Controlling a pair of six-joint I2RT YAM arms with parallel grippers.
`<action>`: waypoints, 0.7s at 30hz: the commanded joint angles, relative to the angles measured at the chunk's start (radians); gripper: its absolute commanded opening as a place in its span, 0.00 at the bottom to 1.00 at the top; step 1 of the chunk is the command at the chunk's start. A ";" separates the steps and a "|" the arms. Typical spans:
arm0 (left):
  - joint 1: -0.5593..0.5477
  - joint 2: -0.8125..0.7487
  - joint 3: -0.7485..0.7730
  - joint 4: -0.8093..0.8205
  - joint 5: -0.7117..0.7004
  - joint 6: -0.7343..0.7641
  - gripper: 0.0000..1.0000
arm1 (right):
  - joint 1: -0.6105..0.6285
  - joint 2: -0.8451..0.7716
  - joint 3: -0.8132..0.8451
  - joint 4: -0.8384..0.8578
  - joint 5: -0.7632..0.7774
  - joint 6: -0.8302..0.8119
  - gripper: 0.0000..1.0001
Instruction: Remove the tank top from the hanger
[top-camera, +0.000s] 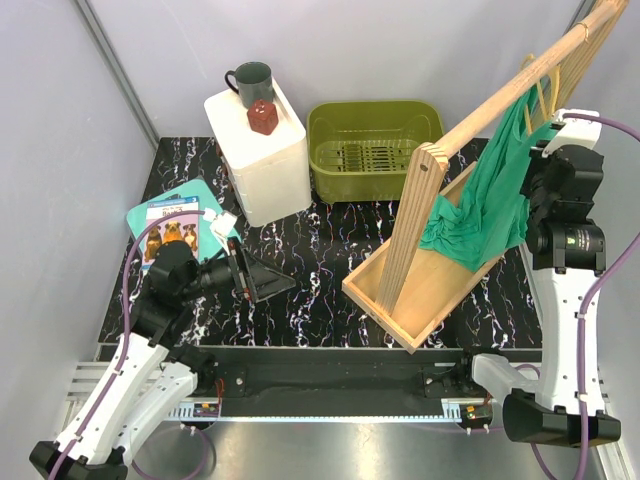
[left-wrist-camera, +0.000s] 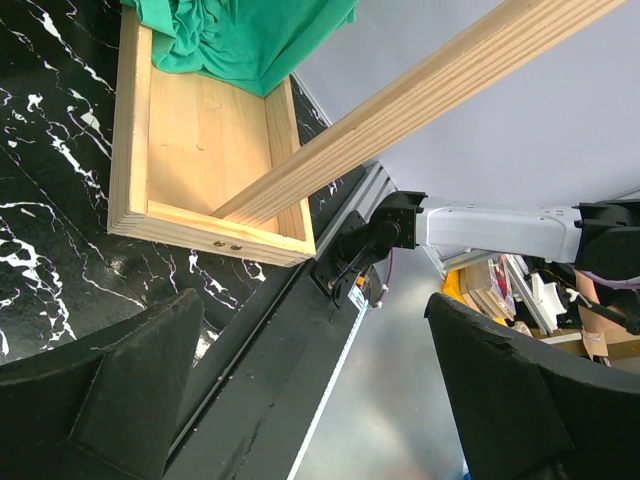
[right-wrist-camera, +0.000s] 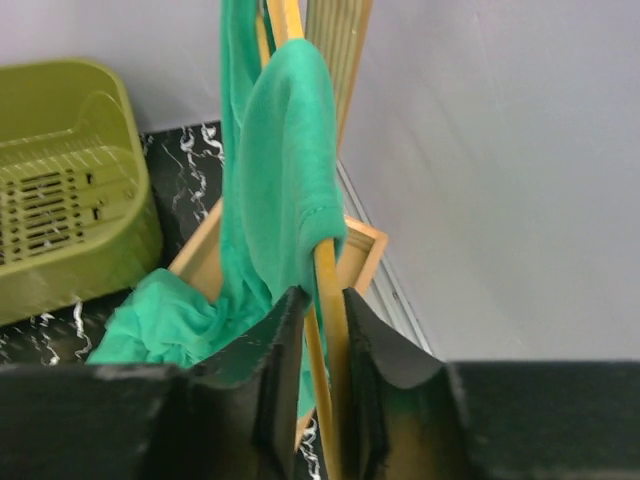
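Right wrist view: close on the grip, centre frame, grey wall filling the right half.
Tank top (right-wrist-camera: 285, 150): teal-green; strap looped over the yellow bar in the upper middle, the rest hanging down and bunched at lower left; in the top view, at right of frame, trailing from the high end of the rack into its tray.
Hanger (right-wrist-camera: 330, 280): thin and yellow, slanting down through centre frame; upper end out of shot here and mostly hidden behind the beam in the top view.
Right gripper (right-wrist-camera: 324, 297): drawn in narrow on the hanger's bar, one finger on each side and against it, with the strap's edge just above and cloth beside the left finger.
Rack (top-camera: 480, 110): light wood; slanted beam running from centre frame to the upper right corner, crossing in front of the garment and hanger; shallow tray (top-camera: 430, 290) at its foot, holding the bunched cloth.
Basket (top-camera: 375, 150): olive-green plastic, upper middle, just left of the rack.
White box (top-camera: 260, 170): upper left of centre, with a dark mug (top-camera: 252, 82) and a small red-brown piece (top-camera: 263, 117) on top.
Booklet (top-camera: 170, 225): blue-and-white cover with dogs, flat on a teal sheet at left.
Left gripper (left-wrist-camera: 315, 390): spread wide, holding nothing, at left, well above the black marbled table (top-camera: 320, 270), well apart from the rack.
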 joint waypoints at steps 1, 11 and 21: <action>0.001 -0.012 0.013 0.034 0.035 -0.009 0.99 | -0.002 -0.033 -0.004 0.088 -0.038 0.042 0.24; 0.001 -0.014 0.039 0.026 0.026 -0.007 0.99 | -0.002 -0.106 0.016 0.123 -0.090 0.054 0.00; 0.001 -0.017 0.039 0.026 0.026 -0.004 0.99 | -0.002 -0.156 -0.021 0.258 -0.159 0.129 0.00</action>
